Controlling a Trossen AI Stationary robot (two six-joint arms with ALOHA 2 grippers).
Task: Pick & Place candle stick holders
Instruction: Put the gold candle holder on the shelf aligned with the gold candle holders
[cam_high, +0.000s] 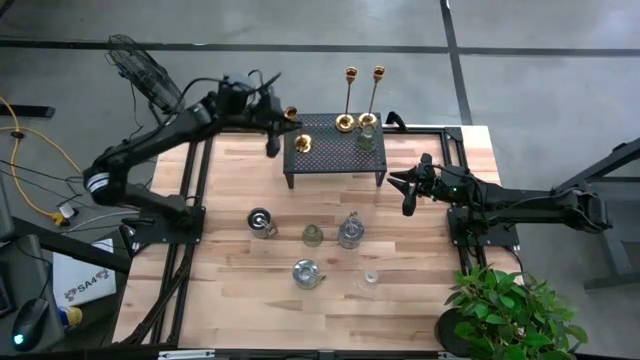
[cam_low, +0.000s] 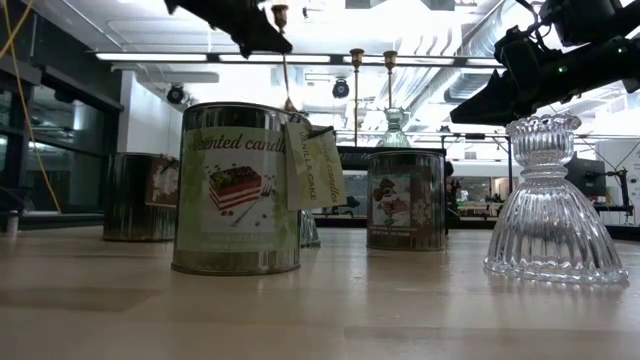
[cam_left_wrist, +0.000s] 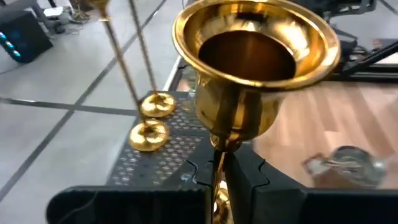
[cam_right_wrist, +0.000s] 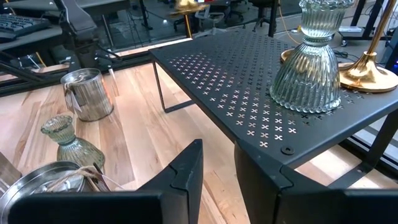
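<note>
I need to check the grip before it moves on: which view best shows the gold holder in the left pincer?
The left wrist view: the gold holder fills it, its stem clamped in the left pincer. The high view shows it small by the black stand; the low view, only its top; the right wrist view, only a blur at the top edge.

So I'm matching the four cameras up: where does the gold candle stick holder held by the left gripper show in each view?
High view: gold candle stick holder, upper middle, at the black mesh stand's left end, in the left gripper.
Low view: top, left of centre, thin stem above the tins.
Left wrist view: cup fills the centre, stem in the shut gripper.
Right wrist view: top edge, blurred, beyond the black mesh stand.
Shared landmark: the black mesh stand.
</note>
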